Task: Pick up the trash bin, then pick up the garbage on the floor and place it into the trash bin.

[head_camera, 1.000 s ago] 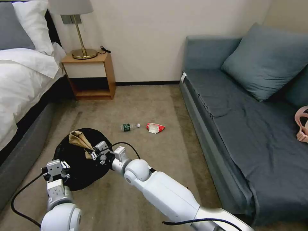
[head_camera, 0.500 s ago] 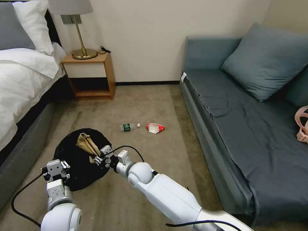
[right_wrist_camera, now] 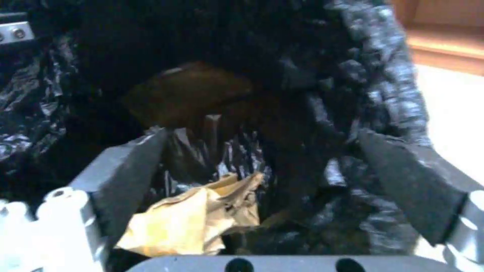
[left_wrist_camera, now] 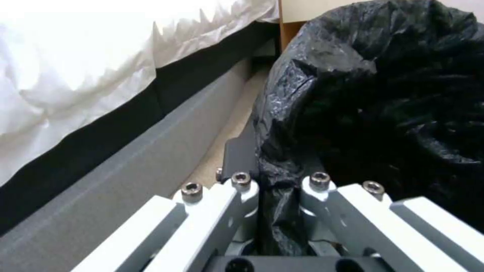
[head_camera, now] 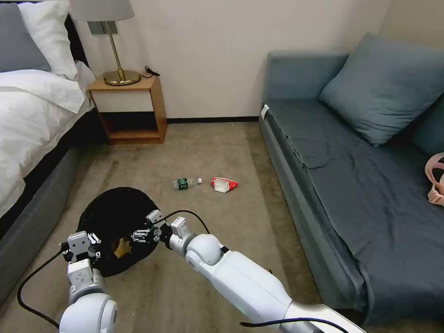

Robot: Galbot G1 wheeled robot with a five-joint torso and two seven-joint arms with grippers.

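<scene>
1. Since a second ago, the brown paper bag (head_camera: 122, 248) has left the right gripper (head_camera: 142, 234) and dropped from above the rim into the trash bin (head_camera: 108, 208), where it lies low inside. In the head view that gripper hangs over the bin's right rim with its fingers spread and empty. The left gripper (head_camera: 79, 245) sits at the bin's near left edge. A clear bottle (head_camera: 187, 183) and a red-white snack bag (head_camera: 224, 184) lie side by side on the carpet (head_camera: 217, 152) farther off, between the bed (head_camera: 32, 120) and the sofa (head_camera: 365, 185).
2. Left wrist view: the left gripper (left_wrist_camera: 276, 189) is clamped on a fold of the bin's black liner (left_wrist_camera: 373, 90).
3. Right wrist view: the parted fingers (right_wrist_camera: 128, 170) frame the paper bag (right_wrist_camera: 202, 219) down in the bin.
</scene>
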